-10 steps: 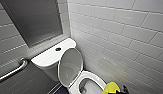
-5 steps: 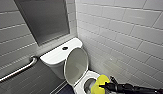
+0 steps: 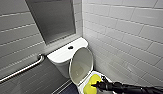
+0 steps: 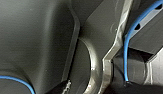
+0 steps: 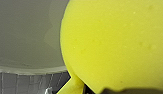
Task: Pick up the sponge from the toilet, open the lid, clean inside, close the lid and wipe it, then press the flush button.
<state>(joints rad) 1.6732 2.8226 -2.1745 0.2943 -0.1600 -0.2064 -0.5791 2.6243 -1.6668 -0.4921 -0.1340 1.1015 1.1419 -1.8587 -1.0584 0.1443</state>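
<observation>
- Rail (image 3: 22, 70) of bright metal slants across the grey tiled wall at the far left of the head view.
- A flat grey panel (image 3: 53, 20) is set into the wall above the toilet (image 3: 62, 65).
- The flush button (image 3: 70, 47), small and dark, sits in the middle of the white tank top.
- The lid (image 3: 81, 65) stands raised. It leans back toward the tank with its greyish underside facing the bowl.
- The sponge (image 3: 93, 82), bright yellow, lies within the outline of the bowl's white rim, just in front of the raised lid. Whether it touches the ceramic cannot be told.
- The right claw (image 3: 97, 85) is clamped on the sponge, its dark tip buried in the near edge of the yellow block.
- The right arm (image 3: 132, 88) comes in low from the right edge. It is stretched out almost level, with the wrist pointed toward the lid.
- In the right wrist view the sponge (image 5: 114, 42) bulges close to the camera, with the greyish underside of the raised lid beyond it.
- The left wrist view gives dark robot housing and a blue cable (image 4: 125, 50). The left claw is open; how far cannot be told.
</observation>
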